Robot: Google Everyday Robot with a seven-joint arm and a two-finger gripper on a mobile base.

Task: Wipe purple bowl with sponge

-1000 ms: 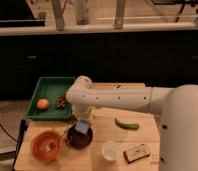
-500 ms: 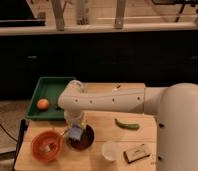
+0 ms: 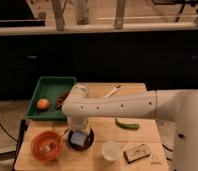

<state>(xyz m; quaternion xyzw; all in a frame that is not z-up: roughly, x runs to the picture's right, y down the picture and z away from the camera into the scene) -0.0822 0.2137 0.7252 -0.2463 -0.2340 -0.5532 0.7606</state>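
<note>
The purple bowl [image 3: 87, 143] stands on the wooden table near its front edge, just right of the orange bowl. The light-blue sponge [image 3: 78, 139] lies inside the purple bowl, pressed against its dark inside. My gripper [image 3: 77, 132] hangs straight down from the white arm over the bowl, shut on the sponge's top. The arm reaches in from the right and hides the bowl's far rim.
An orange bowl [image 3: 45, 145] with something inside stands left of the purple bowl. A white cup [image 3: 111, 150] and a dark block with a pale top [image 3: 137, 153] are at the front right. A green pepper [image 3: 127, 125] lies mid-table. A green tray [image 3: 52, 85] holds an orange [image 3: 43, 104].
The arm's wrist has swung left over the tray's edge, and the gripper with the sponge has shifted toward the front inside the purple bowl.
</note>
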